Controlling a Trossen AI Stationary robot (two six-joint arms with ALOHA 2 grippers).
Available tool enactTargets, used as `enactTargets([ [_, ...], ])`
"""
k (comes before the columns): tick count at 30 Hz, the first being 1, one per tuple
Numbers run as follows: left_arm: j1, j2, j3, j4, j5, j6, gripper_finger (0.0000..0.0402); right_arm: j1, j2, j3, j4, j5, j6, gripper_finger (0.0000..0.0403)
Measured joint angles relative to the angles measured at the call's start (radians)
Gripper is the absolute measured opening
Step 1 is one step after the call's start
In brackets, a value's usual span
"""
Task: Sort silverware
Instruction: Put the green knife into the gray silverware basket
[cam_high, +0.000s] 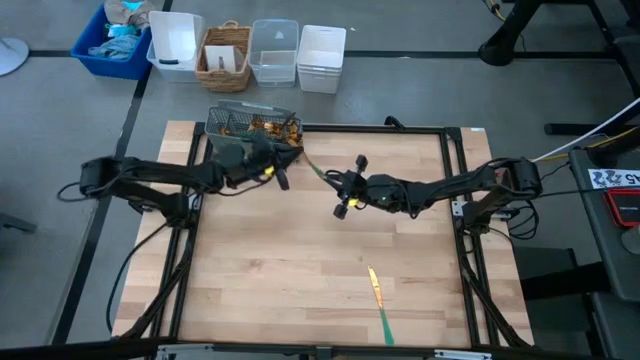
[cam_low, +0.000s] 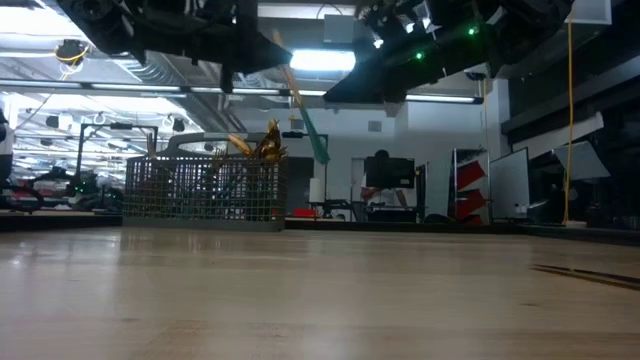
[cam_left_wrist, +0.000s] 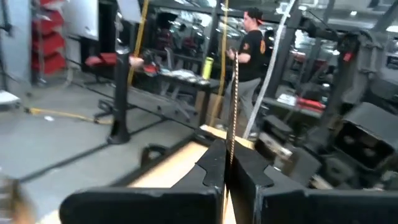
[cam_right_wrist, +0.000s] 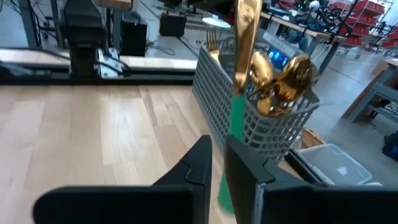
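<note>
Left gripper (cam_high: 283, 160) pinches a knife (cam_high: 312, 166) by its gold end, taking it over. Right gripper (cam_high: 345, 185) holds that handle, apparently handing the knife over. Basket (cam_high: 230, 122) behind.

Open tabletop (cam_high: 300, 260) before basket (cam_high: 250, 124)

High view: slanting down on the whole table (cam_high: 300, 260), far off, both arms in frame.
Low view: at tabletop level, facing the basket (cam_low: 205, 190) left of centre.
Left wrist view: close behind its fingers (cam_left_wrist: 211, 168), facing the room.
Right wrist view: close; the basket fills the upper right.
</note>
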Motion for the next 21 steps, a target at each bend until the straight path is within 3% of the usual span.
enactTargets([
  [9, 0.13, -0.309, 0.0, -0.243, -0.004, 0.089, 0.0001, 0.001, -0.131, 0.0, -0.213, -0.004, 0.0, 0.0044],
  [14, 0.196, -0.472, 0.0, -0.359, -0.063, 0.193, 0.0, 0.001, -0.178, 0.0, -0.343, -0.078, 0.039, 0.0044],
  [21, 0.262, -0.521, -0.005, -0.488, -0.102, 0.256, 0.0, 0.001, -0.176, 0.0, -0.386, -0.236, 0.065, 0.0044],
])
